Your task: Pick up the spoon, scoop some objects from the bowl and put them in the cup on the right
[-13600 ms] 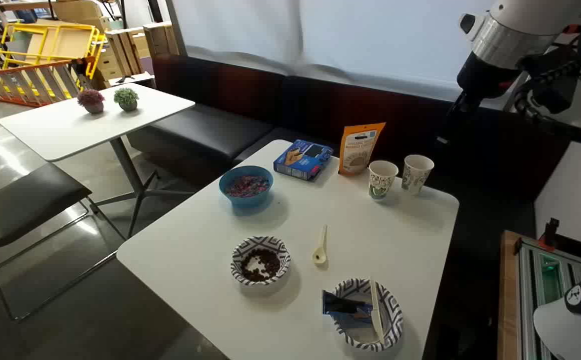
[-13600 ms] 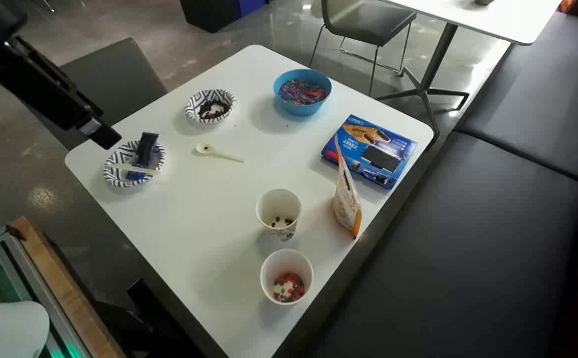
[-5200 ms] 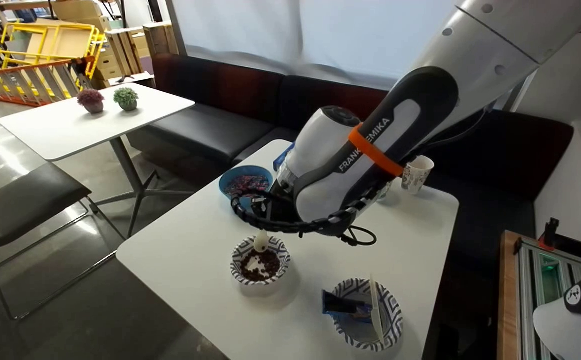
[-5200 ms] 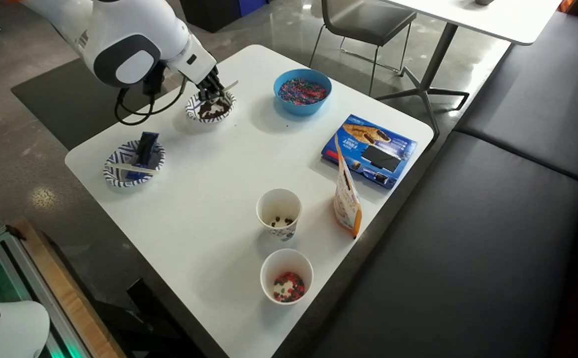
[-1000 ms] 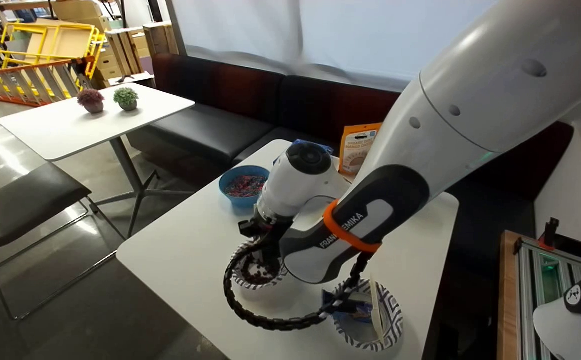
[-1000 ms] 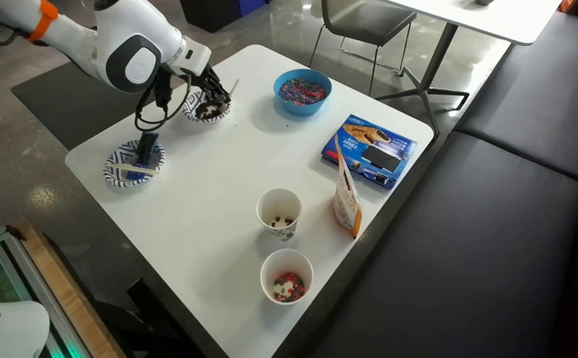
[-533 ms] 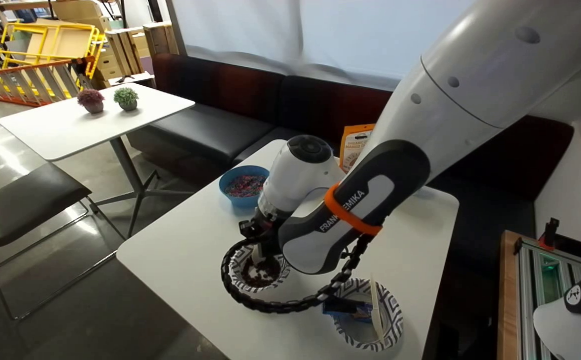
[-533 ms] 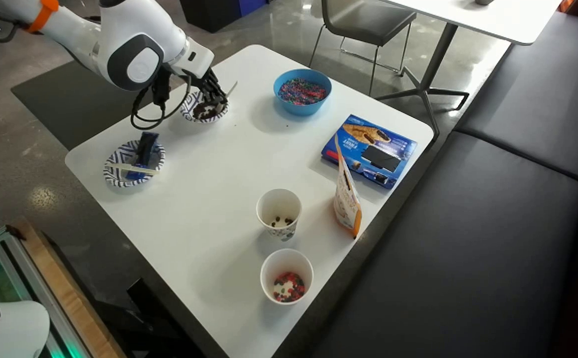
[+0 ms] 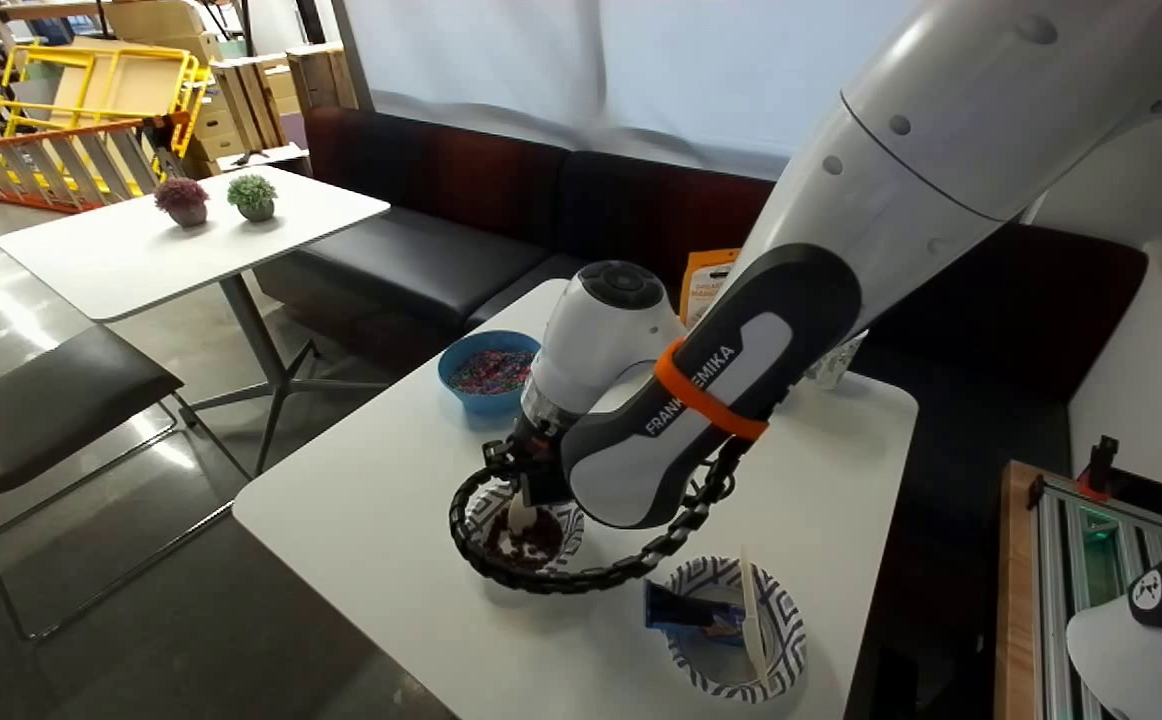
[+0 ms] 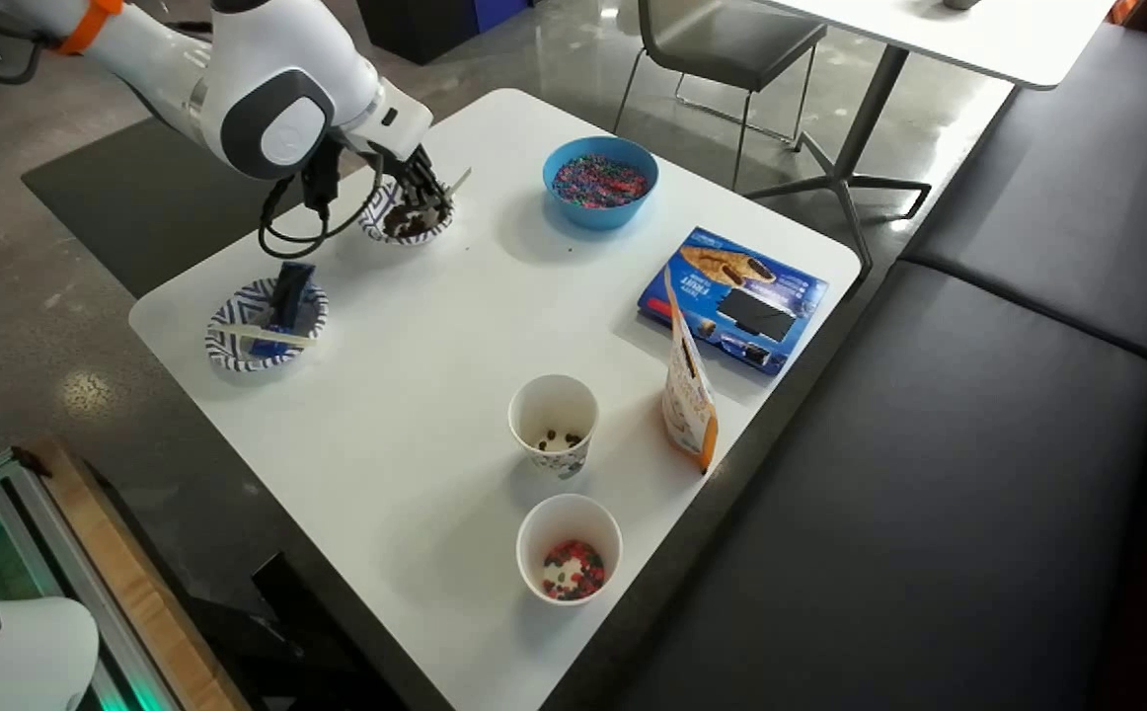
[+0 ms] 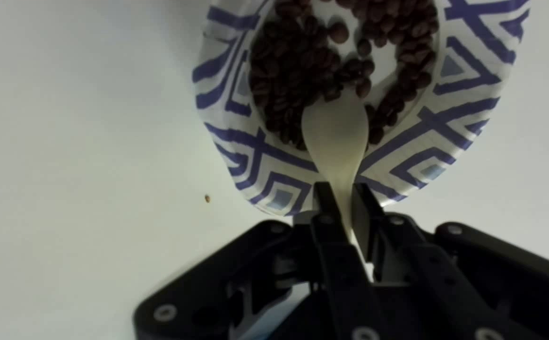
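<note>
My gripper is shut on the handle of the pale cream spoon, which slants down between its fingers. The spoon's scoop dips into the striped bowl, its tip among the dark brown objects. A few pieces lie against that tip; how much it carries cannot be made out. In an exterior view the spoon handle sticks out past the fingers above the bowl's rim. The patterned whitish cup, with red and dark pieces at its bottom, stands near the table's edge, away from the gripper.
A cup with dark markings stands beside the one with red and dark pieces, near an orange pouch and a blue box. A blue bowl holds colourful bits. A striped plate bears a blue wrapper and a pale knife.
Compared with the oldest frames, the spoon has left the table and is held over the bowl. During the last second the gripper rose slightly; the bowl shifted a little.
</note>
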You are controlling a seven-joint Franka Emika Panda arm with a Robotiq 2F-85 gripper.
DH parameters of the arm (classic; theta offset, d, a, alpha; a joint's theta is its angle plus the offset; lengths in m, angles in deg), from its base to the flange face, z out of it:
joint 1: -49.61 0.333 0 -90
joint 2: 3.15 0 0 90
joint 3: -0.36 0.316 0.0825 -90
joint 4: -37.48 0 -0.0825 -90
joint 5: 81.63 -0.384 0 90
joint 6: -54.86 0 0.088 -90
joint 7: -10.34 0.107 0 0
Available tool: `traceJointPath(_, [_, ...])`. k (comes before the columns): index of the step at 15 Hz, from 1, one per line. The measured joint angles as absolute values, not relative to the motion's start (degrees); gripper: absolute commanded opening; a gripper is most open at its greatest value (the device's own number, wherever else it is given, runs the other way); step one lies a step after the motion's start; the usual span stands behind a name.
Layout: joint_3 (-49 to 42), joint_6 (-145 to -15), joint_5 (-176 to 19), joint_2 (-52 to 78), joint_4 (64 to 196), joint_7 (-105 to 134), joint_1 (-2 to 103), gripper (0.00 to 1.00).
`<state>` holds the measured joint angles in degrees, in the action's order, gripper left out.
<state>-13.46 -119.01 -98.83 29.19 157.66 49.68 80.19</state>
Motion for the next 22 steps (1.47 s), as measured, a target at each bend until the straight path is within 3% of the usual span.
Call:
traceJointPath(5, [-12.8, -119.0, -96.1, 29.2, 157.7, 49.4, 79.2, 0.04])
traceJointPath(14, [-1.4, -116.5, -96.1, 27.8, 157.8, 44.1, 70.0, 0.04])
traceJointPath(22, [-4.4, -115.8, -95.8, 27.6, 158.1, 43.5, 70.0, 0.04])
